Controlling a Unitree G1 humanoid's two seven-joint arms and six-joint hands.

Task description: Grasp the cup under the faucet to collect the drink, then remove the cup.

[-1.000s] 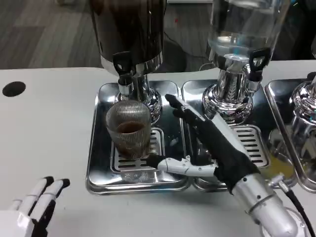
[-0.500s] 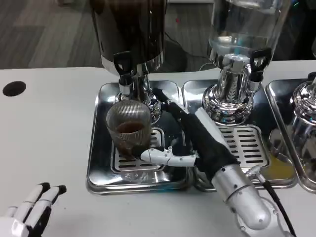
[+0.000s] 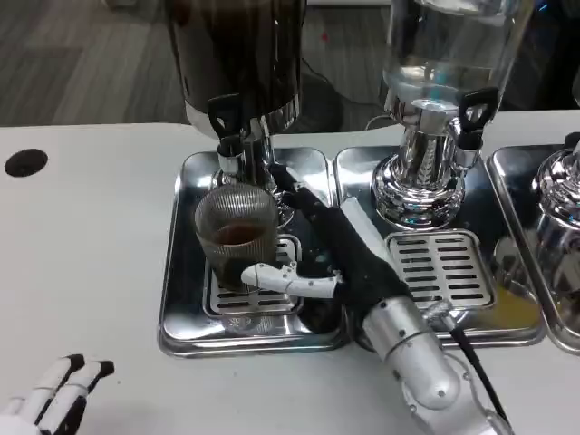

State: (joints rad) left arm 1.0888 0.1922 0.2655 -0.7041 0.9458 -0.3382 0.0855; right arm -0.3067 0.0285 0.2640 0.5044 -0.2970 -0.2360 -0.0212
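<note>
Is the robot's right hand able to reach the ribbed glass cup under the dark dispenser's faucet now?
Probably yes: the right hand lies beside the ribbed glass cup, fingers spread around it, nothing between them.

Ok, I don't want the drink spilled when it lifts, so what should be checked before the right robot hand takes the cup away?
1. Ribbed clear glass cup stands upright on the silver drip tray: ok.
2. Brown drink is in the cup: ok, partly filled.
3. Black-handled faucet of the dark dispenser has stopped pouring: cannot tell.
4. Right robot hand has its fingers around the cup: not ok; the white thumb reaches the cup's front, a firm grip is not evident.
5. Left robot hand is away from the tray: ok, low at the table's near edge.
</note>
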